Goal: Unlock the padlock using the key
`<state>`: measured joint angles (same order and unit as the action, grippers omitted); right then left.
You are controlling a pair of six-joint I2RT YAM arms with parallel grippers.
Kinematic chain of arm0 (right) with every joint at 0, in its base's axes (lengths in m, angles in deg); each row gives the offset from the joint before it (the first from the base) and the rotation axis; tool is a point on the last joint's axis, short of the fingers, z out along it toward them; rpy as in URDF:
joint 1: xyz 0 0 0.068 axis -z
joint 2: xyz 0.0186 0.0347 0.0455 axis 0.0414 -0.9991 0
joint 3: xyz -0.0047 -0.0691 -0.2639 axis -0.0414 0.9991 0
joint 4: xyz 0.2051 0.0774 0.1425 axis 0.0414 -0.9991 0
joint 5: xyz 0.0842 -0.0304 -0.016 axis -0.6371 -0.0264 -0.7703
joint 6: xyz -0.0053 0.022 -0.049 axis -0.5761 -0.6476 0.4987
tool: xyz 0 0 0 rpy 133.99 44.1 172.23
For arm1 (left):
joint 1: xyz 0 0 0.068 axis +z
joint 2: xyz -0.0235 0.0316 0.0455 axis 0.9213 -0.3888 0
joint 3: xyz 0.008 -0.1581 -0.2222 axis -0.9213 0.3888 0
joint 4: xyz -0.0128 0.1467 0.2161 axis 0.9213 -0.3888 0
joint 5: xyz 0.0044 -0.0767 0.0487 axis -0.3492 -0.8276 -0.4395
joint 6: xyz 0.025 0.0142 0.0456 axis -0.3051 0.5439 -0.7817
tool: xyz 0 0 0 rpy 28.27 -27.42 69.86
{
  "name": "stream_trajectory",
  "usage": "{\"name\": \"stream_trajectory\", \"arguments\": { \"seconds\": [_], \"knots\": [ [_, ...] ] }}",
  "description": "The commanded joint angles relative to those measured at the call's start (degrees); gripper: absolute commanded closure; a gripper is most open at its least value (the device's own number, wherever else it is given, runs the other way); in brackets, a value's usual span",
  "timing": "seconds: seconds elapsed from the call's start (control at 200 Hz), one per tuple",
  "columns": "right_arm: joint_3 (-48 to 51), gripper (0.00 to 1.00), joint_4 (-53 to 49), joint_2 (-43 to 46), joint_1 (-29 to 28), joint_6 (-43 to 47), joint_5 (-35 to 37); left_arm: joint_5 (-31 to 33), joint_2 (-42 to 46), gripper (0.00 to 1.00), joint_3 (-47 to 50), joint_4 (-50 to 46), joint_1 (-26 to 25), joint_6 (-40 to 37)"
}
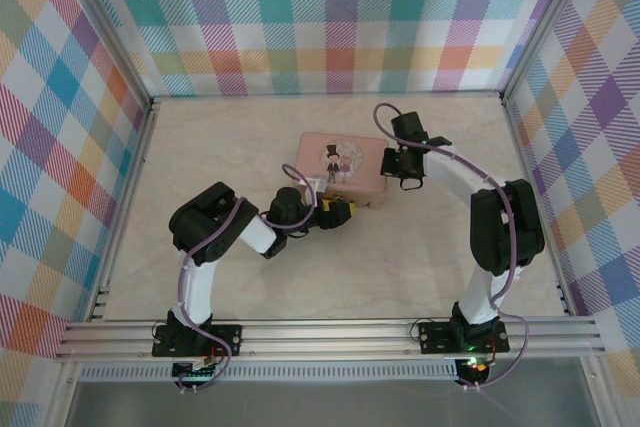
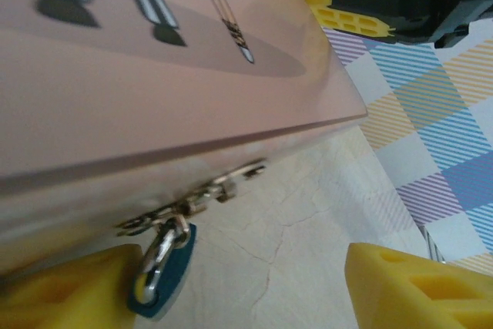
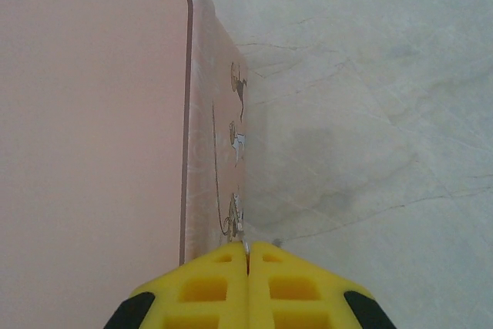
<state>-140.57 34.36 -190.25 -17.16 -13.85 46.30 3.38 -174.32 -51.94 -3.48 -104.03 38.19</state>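
Presently: left claw (image 1: pixel 338 213) released at the padlock (image 2: pixel 168 294), right claw (image 1: pixel 398 165) clenched beside the tin (image 1: pixel 340 162).

The tin lies mid-bench (image 1: pixel 400 267). In the left wrist view, a metal hasp (image 2: pixel 200 194) on the tin's near side wall carries the padlock, which hangs by its silver shackle with the blue body just above the bench. The left claw (image 2: pixel 243 267) has its jaws wide apart, and one yellow finger (image 2: pixel 69 290) sits just beside the padlock; contact cannot be confirmed. The right claw (image 3: pixel 247 256) is at the tin's right side, fingers pressed together. A thin pale sliver at their seam appears to be the key (image 3: pixel 246 246), gripped at the tips close to the tin's wall.
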Motion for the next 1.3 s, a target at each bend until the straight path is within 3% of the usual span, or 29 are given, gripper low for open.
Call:
{"name": "stream_trajectory", "arguments": {
  "seconds": [0.0, 0.52, 1.12, 1.22, 1.295],
  "knots": [
    [-0.4, 1.00, 0.2, -2.4, -0.5, 0.0, -1.7, -1.4, 0.8, 0.33, 0.7, 0.1, 1.2, 0.8],
    [-1.8, 1.00, 0.3, -3.3, -1.3, -0.1, -2.2, -3.7, 0.7, 0.46, 1.0, -3.9, 3.2, 1.2],
    [-0.9, 1.00, 0.8, -2.7, -1.5, 0.1, -2.1, -6.2, -0.6, 0.74, -1.7, -10.1, 5.6, 1.5],
    [-1.1, 1.00, 0.9, -2.8, -1.5, 0.1, -2.1, -6.4, -0.7, 0.73, -1.8, -11.1, 5.9, 1.4],
    [-1.2, 1.00, 1.0, -2.9, -1.5, 0.1, -2.2, -6.1, -0.7, 0.67, -1.7, -12.0, 5.9, 1.3]
  ]
}}
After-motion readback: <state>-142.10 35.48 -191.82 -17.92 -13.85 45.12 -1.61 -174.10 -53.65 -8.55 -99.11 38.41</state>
